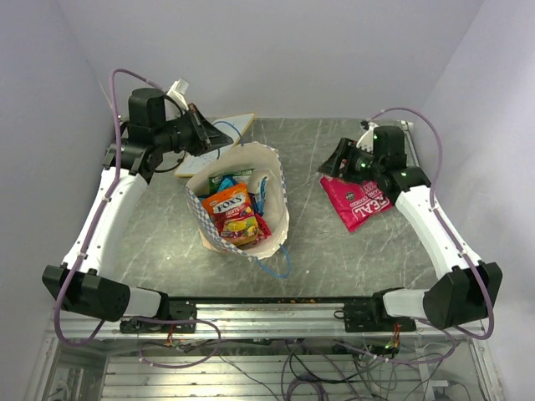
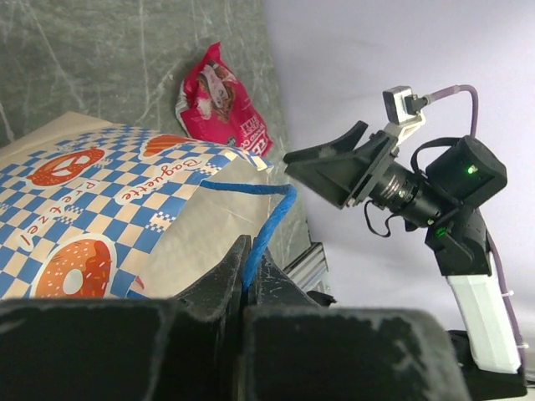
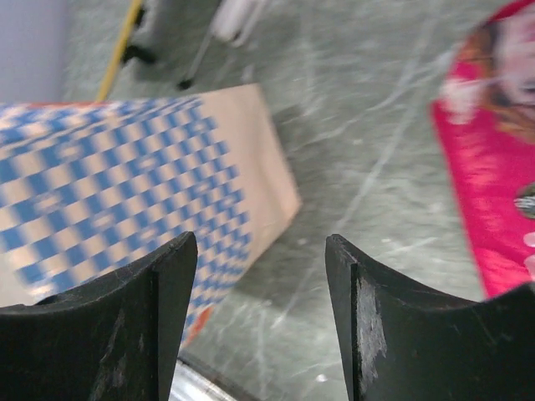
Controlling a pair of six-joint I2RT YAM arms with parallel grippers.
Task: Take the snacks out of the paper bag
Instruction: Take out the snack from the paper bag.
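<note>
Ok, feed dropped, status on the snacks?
Left gripper shut on blue string handle; right gripper open. Red REAL bag out on table; FOX'S packet, others inside paper bag. Mouth unobstructed.

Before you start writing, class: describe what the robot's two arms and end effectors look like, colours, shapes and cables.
The left arm and right arm share white link shells and black joint housings. A thin purple cable runs along each. The right end effector has two matte black fingers with curved inner edges and pale scuffs. A green light glows on the right arm's wrist housing.

Matt cream paper bag [image 1: 282, 209], glossy plastic snacks [image 1: 230, 213], smooth marbled tabletop [image 1: 334, 259]
</note>
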